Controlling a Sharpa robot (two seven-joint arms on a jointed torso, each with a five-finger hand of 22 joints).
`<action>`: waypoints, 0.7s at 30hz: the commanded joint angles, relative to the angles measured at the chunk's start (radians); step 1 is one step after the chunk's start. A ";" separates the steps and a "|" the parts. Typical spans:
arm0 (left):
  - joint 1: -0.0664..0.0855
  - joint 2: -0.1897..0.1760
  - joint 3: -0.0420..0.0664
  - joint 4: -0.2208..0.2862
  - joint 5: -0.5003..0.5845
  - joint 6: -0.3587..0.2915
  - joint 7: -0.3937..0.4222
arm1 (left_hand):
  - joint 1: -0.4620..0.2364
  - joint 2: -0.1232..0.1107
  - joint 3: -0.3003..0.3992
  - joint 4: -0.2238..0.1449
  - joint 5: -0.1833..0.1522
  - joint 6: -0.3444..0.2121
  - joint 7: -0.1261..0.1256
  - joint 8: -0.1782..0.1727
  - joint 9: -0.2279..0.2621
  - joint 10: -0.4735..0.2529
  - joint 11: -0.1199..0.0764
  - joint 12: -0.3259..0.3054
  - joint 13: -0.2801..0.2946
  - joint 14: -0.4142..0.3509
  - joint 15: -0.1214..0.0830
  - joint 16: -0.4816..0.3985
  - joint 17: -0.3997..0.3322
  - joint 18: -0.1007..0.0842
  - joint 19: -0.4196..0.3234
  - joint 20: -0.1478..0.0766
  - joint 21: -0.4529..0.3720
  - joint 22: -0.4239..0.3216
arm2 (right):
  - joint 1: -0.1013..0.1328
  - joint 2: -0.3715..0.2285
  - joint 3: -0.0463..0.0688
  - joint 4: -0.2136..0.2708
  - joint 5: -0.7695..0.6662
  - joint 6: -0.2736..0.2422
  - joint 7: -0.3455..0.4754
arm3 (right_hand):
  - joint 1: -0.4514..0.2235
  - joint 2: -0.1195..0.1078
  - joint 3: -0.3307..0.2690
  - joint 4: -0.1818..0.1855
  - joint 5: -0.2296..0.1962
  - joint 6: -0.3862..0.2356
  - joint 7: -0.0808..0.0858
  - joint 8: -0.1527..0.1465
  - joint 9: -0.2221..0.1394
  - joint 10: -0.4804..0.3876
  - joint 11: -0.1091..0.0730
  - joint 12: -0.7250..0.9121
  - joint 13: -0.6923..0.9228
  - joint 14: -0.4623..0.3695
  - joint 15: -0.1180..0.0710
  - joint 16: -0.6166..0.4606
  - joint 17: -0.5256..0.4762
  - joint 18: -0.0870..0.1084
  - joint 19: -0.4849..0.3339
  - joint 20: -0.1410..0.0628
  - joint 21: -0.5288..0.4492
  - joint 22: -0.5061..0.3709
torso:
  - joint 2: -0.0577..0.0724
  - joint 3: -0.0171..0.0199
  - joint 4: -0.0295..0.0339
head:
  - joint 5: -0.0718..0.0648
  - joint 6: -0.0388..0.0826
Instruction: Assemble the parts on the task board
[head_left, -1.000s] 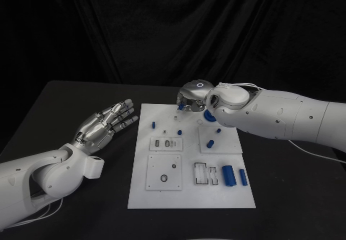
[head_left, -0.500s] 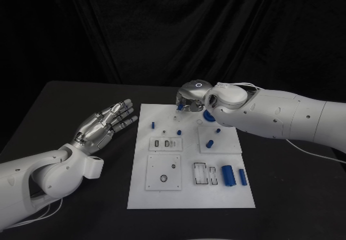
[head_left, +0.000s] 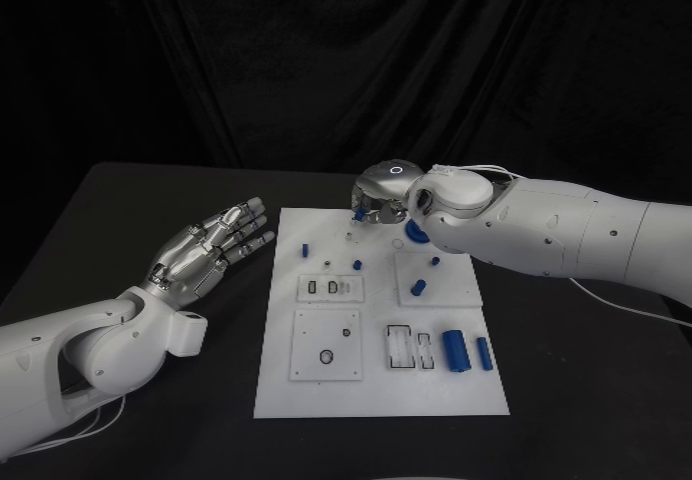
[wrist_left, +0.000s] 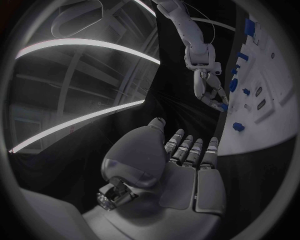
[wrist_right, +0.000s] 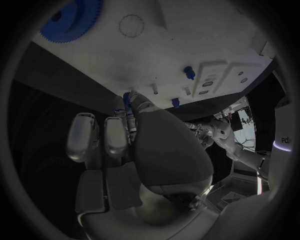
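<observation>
The white task board (head_left: 378, 390) lies in the middle of the black table. My right hand (head_left: 382, 198) hovers over its far edge and pinches a small blue part (head_left: 358, 213) in its fingertips, close above a thin white pin (wrist_right: 154, 89); the right wrist view shows the same blue part (wrist_right: 127, 100) at the fingertips. Beside it lies a blue gear (wrist_right: 69, 20), partly hidden by my right arm in the head view. My left hand (head_left: 216, 245) is held flat and open just left of the board, holding nothing.
Small blue pegs (head_left: 307, 248) (head_left: 418, 288) stand on the board's far half. Two blue cylinders (head_left: 456, 350) lie near its right front, beside slotted plates (head_left: 411, 347). My bulky right arm (head_left: 562, 235) hangs over the board's far right corner.
My right arm has not moved; the hand stays over the board's far edge with the blue part. The left hand has not moved.
</observation>
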 joint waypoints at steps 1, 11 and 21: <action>0.002 0.004 0.000 -0.003 0.000 0.012 0.205 | 0.013 0.000 0.006 0.000 0.005 0.001 0.008 0.003 0.001 0.003 -0.002 0.002 0.002 -0.001 0.005 0.003 0.002 -0.005 0.005 0.004 0.003 0.001 | -0.003 0.002 0.001 -0.003 -0.002 0.000 -0.007 | 0.004 0.008 0.006 -0.001 0.002 0.029 0.002 0.032 0.111 0.005 0.001 -0.006 -0.001 0.006 0.001 0.002 0.000 -0.014 0.005 0.001 0.004 0.003 | 0.001 0.0002 0.0015 | -0.003 0.000; 0.001 0.006 -0.001 -0.007 0.000 0.012 0.203 | 0.013 0.000 0.006 0.000 0.006 0.000 0.009 0.003 0.001 0.002 -0.002 0.002 0.001 -0.002 0.006 0.003 0.002 -0.005 0.004 0.004 0.003 0.001 | -0.007 0.006 0.001 -0.010 -0.002 -0.002 -0.008 | 0.003 0.007 0.007 -0.001 0.002 0.028 0.002 0.031 0.111 0.005 0.002 -0.007 -0.001 0.006 0.002 0.002 -0.001 -0.014 0.004 0.001 0.004 0.002 | 0.000 -0.0015 -0.0001 | -0.003 0.000; 0.001 0.009 -0.002 -0.010 0.000 0.015 0.202 | 0.014 0.001 0.008 -0.001 0.007 0.000 0.010 0.003 0.001 0.002 -0.002 0.001 0.001 -0.001 0.007 0.004 0.002 -0.006 0.005 0.004 0.003 0.001 | -0.009 0.012 0.001 -0.015 -0.002 -0.013 -0.009 | 0.001 0.007 0.007 -0.001 0.000 0.026 0.003 0.030 0.112 0.006 0.002 -0.009 -0.001 0.005 0.002 0.000 -0.004 -0.013 0.003 0.002 0.002 0.000 | 0.001 -0.0019 0.0036 | -0.006 -0.001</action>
